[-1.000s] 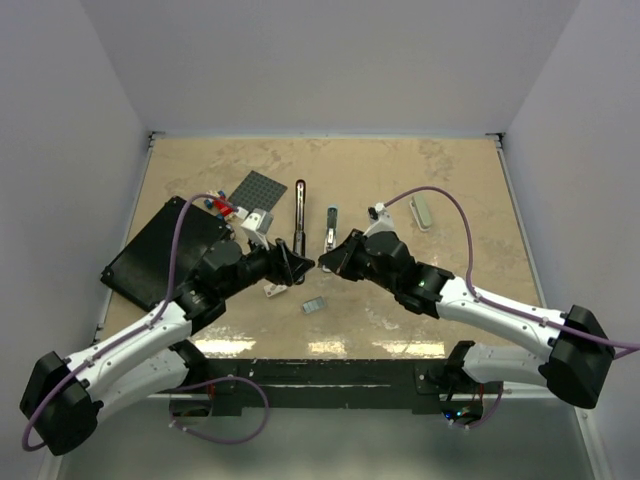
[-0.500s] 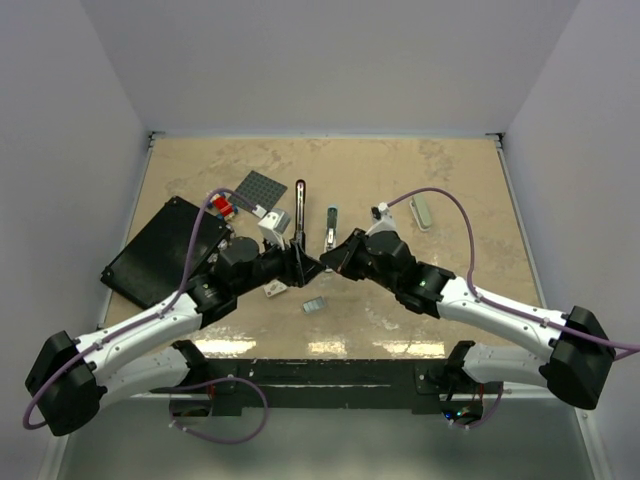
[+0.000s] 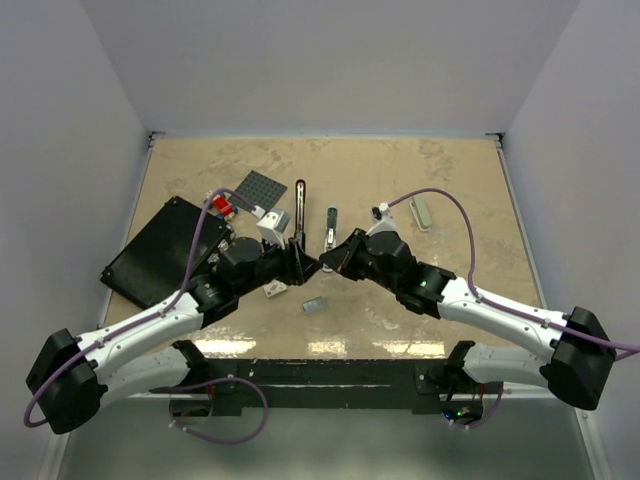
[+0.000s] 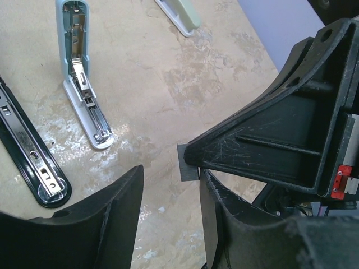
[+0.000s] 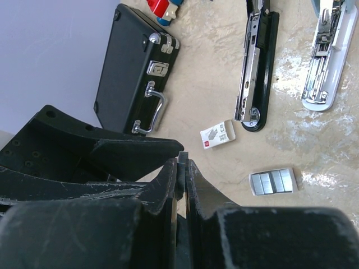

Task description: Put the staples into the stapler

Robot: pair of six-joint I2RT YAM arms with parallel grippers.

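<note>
My right gripper (image 3: 328, 262) (image 5: 181, 161) is shut on a thin dark grey strip of staples (image 4: 189, 163) that pokes out past its fingertips. My left gripper (image 3: 308, 266) (image 4: 171, 174) faces it tip to tip and is open. The strip's end hangs just above the gap, close to the left gripper's right finger (image 4: 224, 224). A pale grey-blue block of staples (image 3: 316, 305) (image 5: 273, 181) lies on the table below both grippers. Beyond them lie two staplers, both opened out: a black one (image 3: 299, 215) (image 4: 33, 162) (image 5: 255, 73) and a pale blue one (image 3: 330, 225) (image 4: 84, 95) (image 5: 325, 61).
A little white box (image 3: 276, 290) (image 5: 218, 134) lies near the black stapler's end. A black case (image 3: 160, 250) (image 5: 134, 73) sits at the left. Behind it are a grey baseplate (image 3: 258, 188) and a red toy (image 3: 221, 206). A pale green piece (image 3: 423, 212) (image 4: 179, 14) lies at the back right.
My left gripper has slid right to meet the right gripper's tips, and its jaws have narrowed. The right arm has stayed put with the strip.
</note>
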